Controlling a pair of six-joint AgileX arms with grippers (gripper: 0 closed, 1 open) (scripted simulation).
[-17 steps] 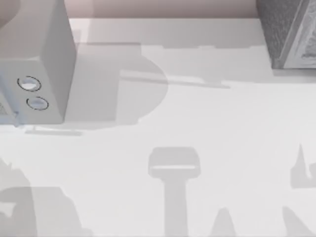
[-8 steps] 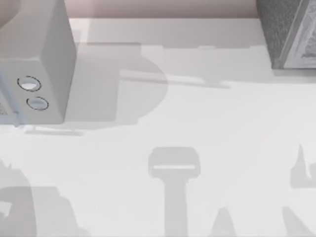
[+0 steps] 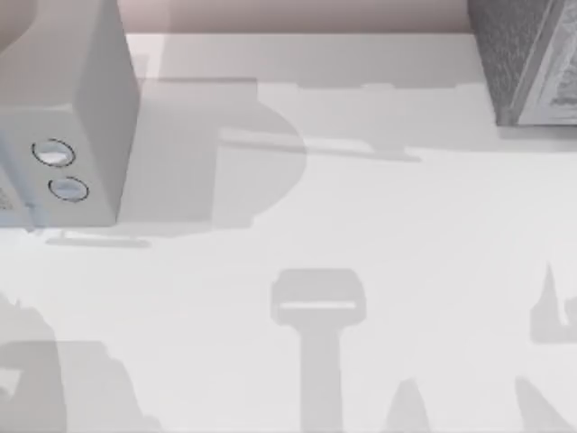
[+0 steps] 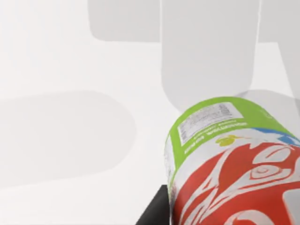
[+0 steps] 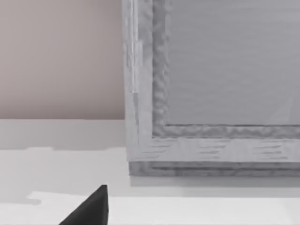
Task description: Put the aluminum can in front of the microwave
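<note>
The aluminum can (image 4: 234, 164) looms close in the left wrist view, its red label nearest and its lime-green bottom pointing away over the white table. My left gripper (image 4: 220, 213) is shut on it, one dark finger (image 4: 154, 208) pressed against the can's side. The microwave (image 3: 59, 117), pale grey with two round dials (image 3: 54, 153), stands at the far left of the top view. My right arm's dark fingertip (image 5: 93, 204) hovers low in front of the speckled grey box (image 5: 211, 93).
The darker speckled grey box (image 3: 527, 63) with a pale framed panel occupies the table's back right corner. A pinkish wall (image 3: 297, 13) runs behind the white table (image 3: 379, 207). Arm shadows lie along the front edge.
The arm shadow at the front left of the table has shifted slightly. The microwave and the speckled box have not moved.
</note>
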